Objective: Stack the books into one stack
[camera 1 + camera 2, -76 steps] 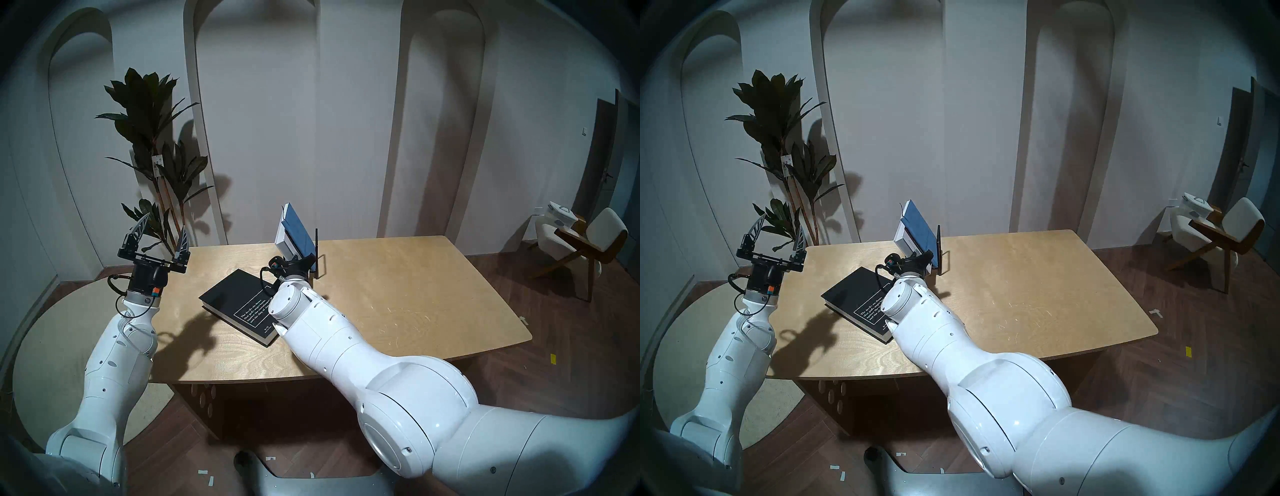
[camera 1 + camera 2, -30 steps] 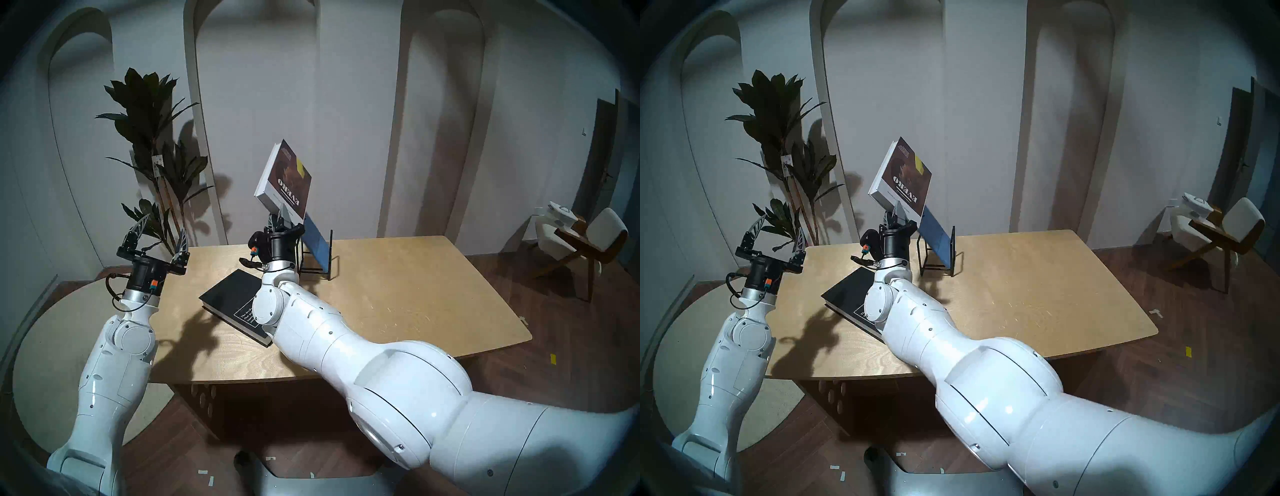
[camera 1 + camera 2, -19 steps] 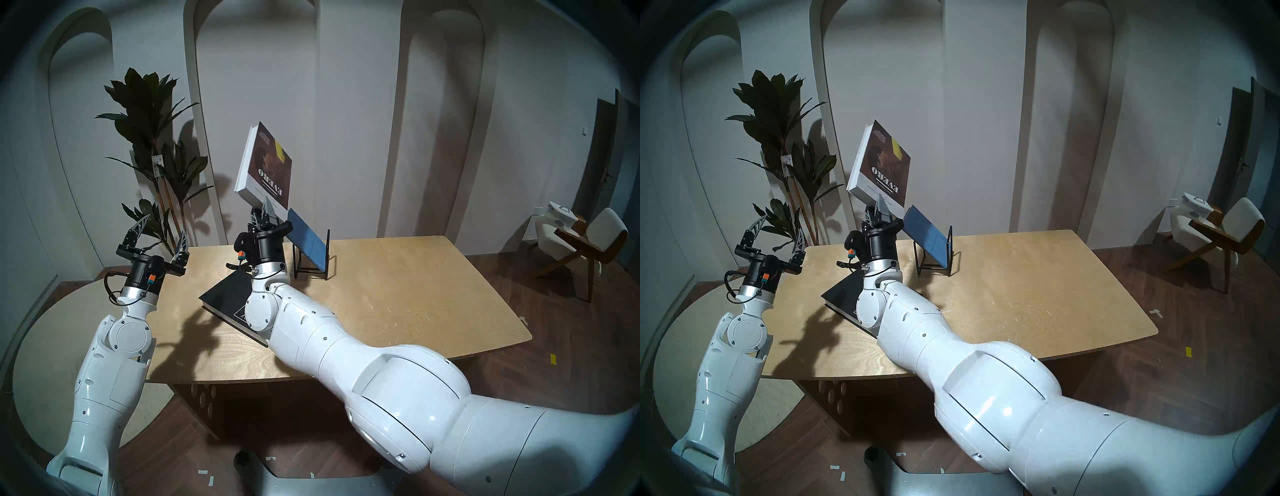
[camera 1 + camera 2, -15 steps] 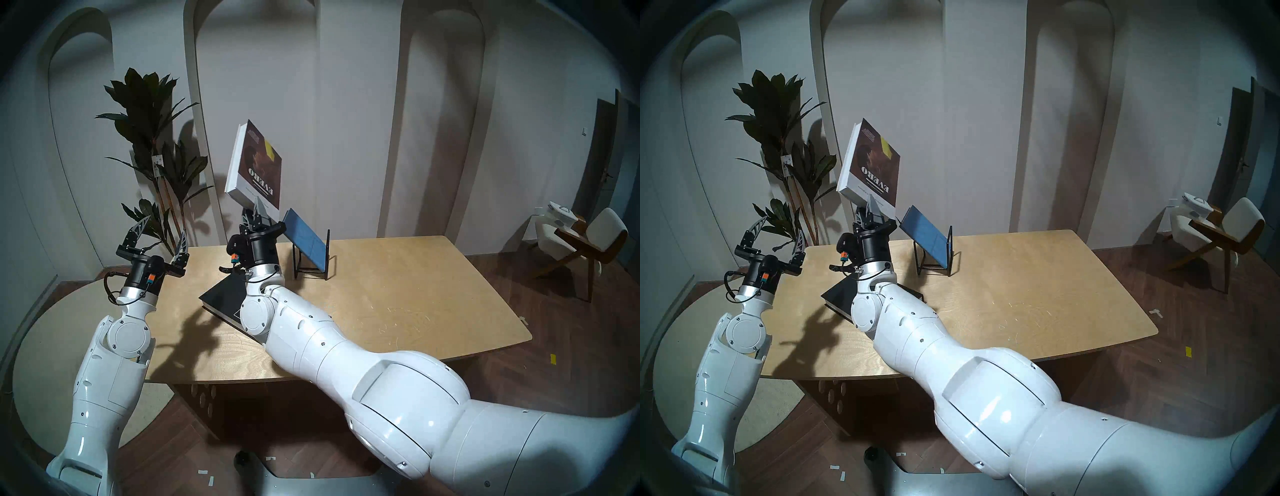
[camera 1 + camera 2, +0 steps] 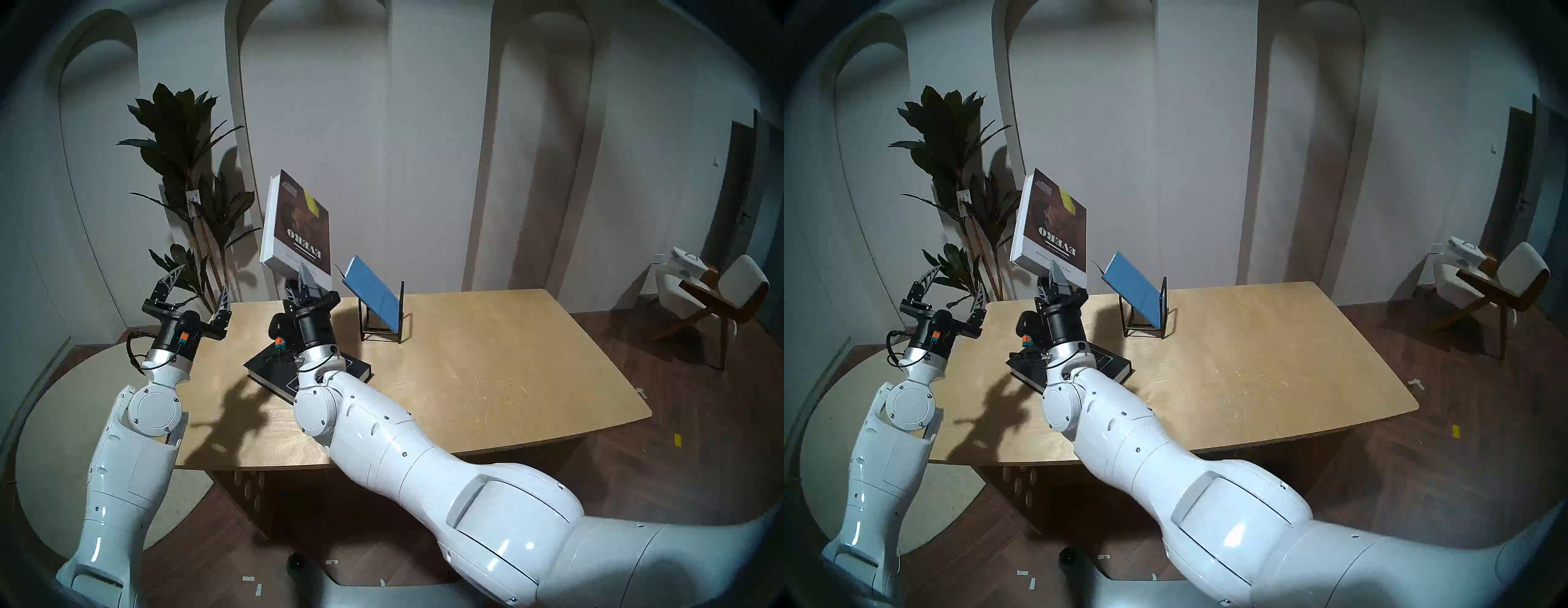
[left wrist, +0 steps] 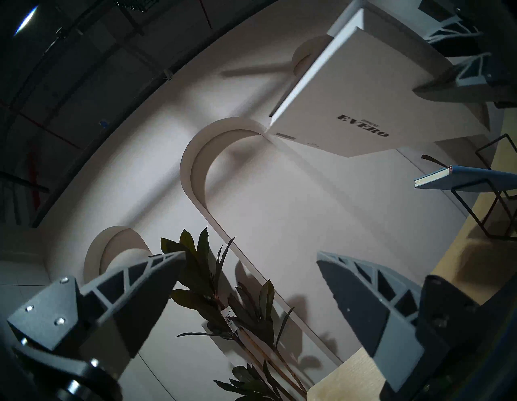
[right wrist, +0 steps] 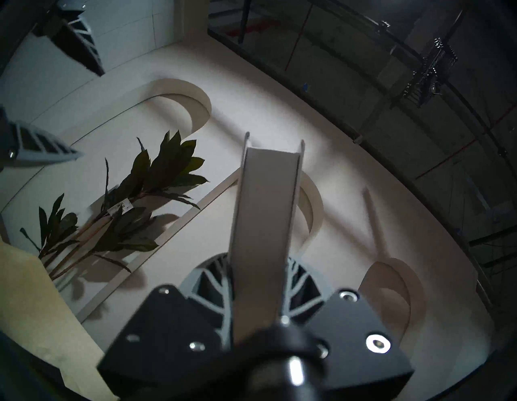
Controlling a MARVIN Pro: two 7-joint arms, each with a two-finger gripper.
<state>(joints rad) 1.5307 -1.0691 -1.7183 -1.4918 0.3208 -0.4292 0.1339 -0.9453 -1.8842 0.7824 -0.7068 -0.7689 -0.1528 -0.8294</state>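
Brown book clamped upright by right pincer — left pincer gapes, empty.

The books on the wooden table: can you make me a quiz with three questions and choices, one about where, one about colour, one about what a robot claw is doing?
1. Where is the thin blue book?
A. leaning in the black wire rack
B. flat on the floor
C. on the chair

2. What colour is the thick book lying flat on the wooden table?
A. red
B. black
C. yellow

3. What is the right gripper doing?
A. hanging open
B. pressing the table
C. clamping the brown-covered, white-paged book in the air

Answers: 1 A, it slants against the rack's wire. 2 B, the black book shows beside the right arm. 3 C, both fingers pinch its lower edge.
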